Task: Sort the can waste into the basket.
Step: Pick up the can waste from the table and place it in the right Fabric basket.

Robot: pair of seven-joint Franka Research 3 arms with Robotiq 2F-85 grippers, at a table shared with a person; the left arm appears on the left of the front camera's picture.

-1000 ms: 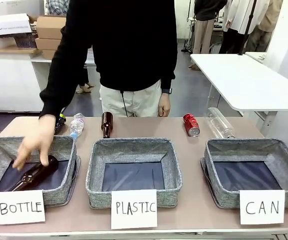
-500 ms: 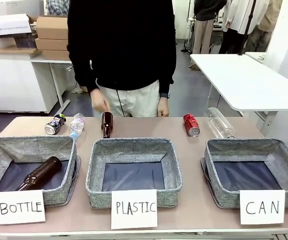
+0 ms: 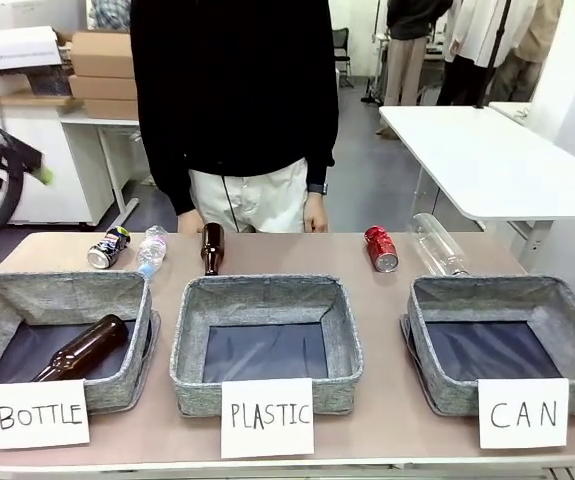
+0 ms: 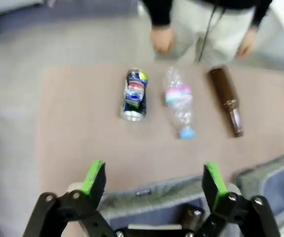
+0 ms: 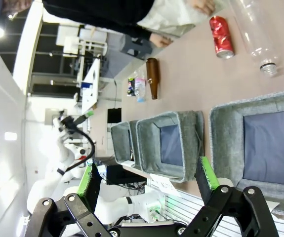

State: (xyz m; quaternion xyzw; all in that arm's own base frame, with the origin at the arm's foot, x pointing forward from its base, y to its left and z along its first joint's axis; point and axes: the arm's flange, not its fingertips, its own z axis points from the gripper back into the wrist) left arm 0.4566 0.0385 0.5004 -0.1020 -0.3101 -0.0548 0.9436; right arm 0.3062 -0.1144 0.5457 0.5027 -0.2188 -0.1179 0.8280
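The left pincer (image 4: 153,177) and right pincer (image 5: 146,174) both stand wide, holding nothing. On the surface (image 3: 287,256), the red can (image 3: 381,249) lies near the CAN basket (image 3: 507,288). The dark can (image 3: 108,247) lies well apart.

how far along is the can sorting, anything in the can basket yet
Done: nothing yet; the CAN basket holds no can. In hand: nothing; the left gripper and right gripper are both open and hold nothing. Left: the red can and the dark can both lie on the table on the person's side.
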